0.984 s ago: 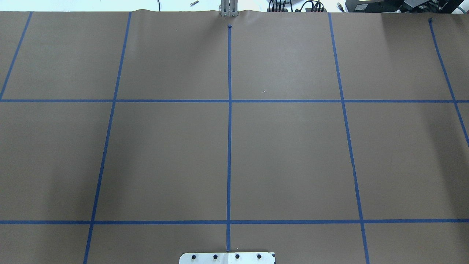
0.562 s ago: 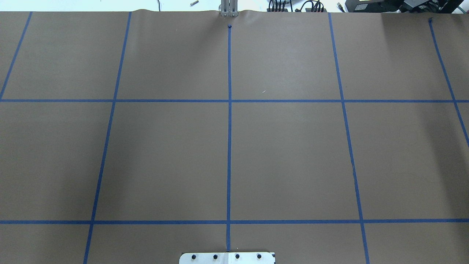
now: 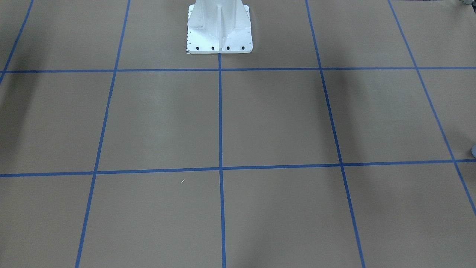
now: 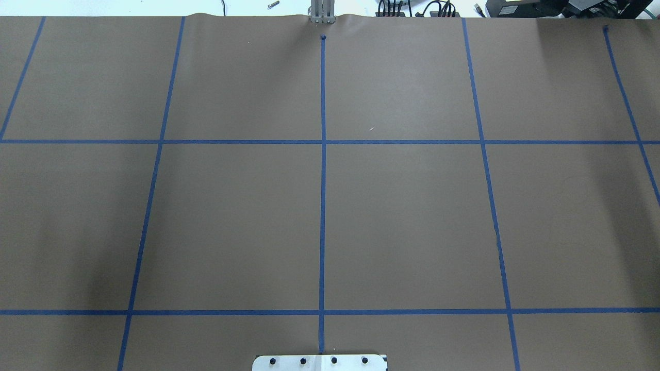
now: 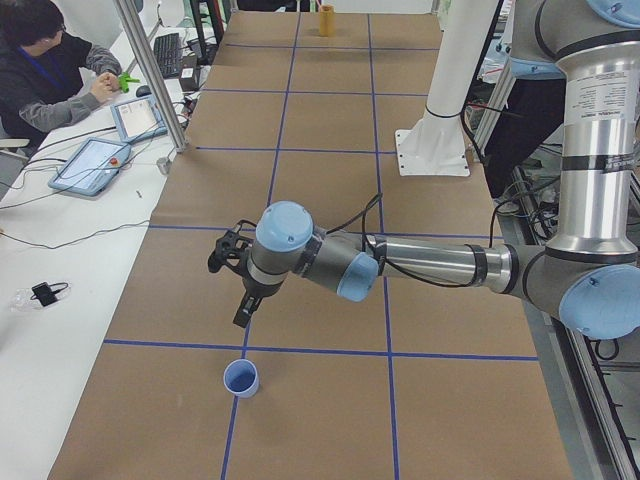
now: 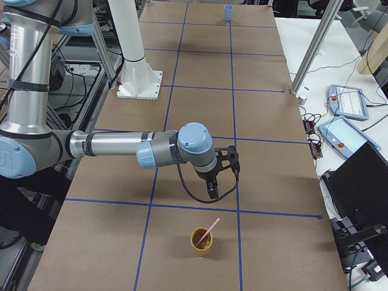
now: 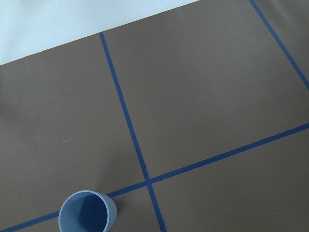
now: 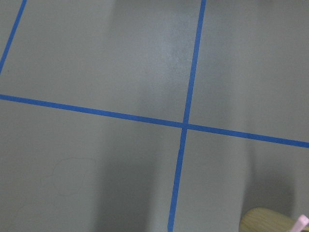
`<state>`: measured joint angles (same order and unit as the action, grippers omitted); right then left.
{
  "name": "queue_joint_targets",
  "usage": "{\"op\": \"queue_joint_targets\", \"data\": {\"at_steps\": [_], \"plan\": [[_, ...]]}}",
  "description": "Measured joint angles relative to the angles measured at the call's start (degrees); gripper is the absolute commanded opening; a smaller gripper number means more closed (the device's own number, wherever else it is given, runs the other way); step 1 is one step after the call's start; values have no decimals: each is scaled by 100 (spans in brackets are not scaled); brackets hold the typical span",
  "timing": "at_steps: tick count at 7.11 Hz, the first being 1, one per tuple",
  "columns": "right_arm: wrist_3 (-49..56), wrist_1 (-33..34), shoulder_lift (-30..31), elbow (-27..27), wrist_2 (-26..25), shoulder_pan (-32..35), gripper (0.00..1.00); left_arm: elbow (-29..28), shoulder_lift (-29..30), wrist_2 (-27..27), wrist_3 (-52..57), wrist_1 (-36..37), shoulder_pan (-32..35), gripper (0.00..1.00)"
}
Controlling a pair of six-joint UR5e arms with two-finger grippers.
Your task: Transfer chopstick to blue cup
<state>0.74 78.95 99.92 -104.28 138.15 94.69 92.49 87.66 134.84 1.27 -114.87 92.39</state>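
Note:
The blue cup (image 5: 240, 378) stands upright and empty on the brown paper at a tape crossing; it also shows in the left wrist view (image 7: 88, 212) and far off in the exterior right view (image 6: 228, 12). My left gripper (image 5: 242, 310) hangs above and just behind it; I cannot tell whether it is open or shut. The pale-pink chopstick (image 6: 210, 230) leans in a tan cup (image 6: 202, 240); its tip (image 8: 301, 221) and the cup's rim (image 8: 268, 220) show in the right wrist view. My right gripper (image 6: 211, 191) hovers just behind that cup; I cannot tell its state.
The robot's white pedestal (image 3: 219, 33) stands at the table's middle edge. A metal post (image 5: 155, 75) and tablets (image 5: 90, 165) flank the paper near a seated operator (image 5: 40, 70). The same post (image 6: 312, 51) and pendants (image 6: 347, 100) show in the exterior right view.

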Motion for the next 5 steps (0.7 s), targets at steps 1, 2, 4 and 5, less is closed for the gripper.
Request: {"op": "queue_joint_targets", "data": {"at_steps": [1,2,4,5], "plan": [[2,-7,21,-2,-1,-3,100,-670,171,-48,-28,-501,-50,98],[16,-26,43,-2,-4,-3,100,-1169,345,-74,-79,-802,-141,98],[6,-223,167,18,-7,-3,100,-1598,495,-202,-303,-1014,-478,98],[0,-295,224,26,-7,-3,100,-1738,519,-322,-361,-1095,-643,98]]}}
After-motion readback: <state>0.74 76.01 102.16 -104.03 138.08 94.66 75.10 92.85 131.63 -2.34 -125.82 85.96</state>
